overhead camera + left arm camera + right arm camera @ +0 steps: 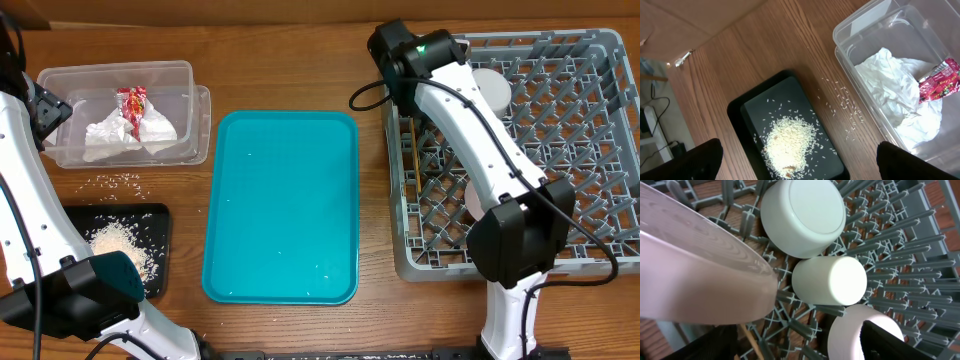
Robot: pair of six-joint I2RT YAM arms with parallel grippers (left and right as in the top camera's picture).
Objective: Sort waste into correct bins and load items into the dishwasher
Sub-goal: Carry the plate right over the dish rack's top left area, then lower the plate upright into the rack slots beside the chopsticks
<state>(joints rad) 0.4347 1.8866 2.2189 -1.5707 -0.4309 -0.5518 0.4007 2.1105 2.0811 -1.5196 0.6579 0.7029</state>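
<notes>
Overhead, the clear tub (60, 82) sits at the far left of the surface (290, 70), with the crumpled napkin (115, 135) and the red-and-white wrapper (132, 104) inside it. Just beside it, loose rice grains (118, 181) lie on the wood, and the black tray (155, 222) holds a pile of rice (120, 245). The teal serving tray (282, 205) lies in the middle. The grey dish rack (590, 150) stands on the right, with the right arm (470, 130) over it.

From the left wrist, the left fingers (685, 162) are spread wide with nothing between them, above the tray and tub.

From the right wrist, the right fingers (912, 342) stand well apart and grip nothing. In the rack are an upturned white bowl (802, 215), a white cup (830, 280) just beside it, a pale-pink bowl (700, 280) and a pale-pink cup (847, 330).
</notes>
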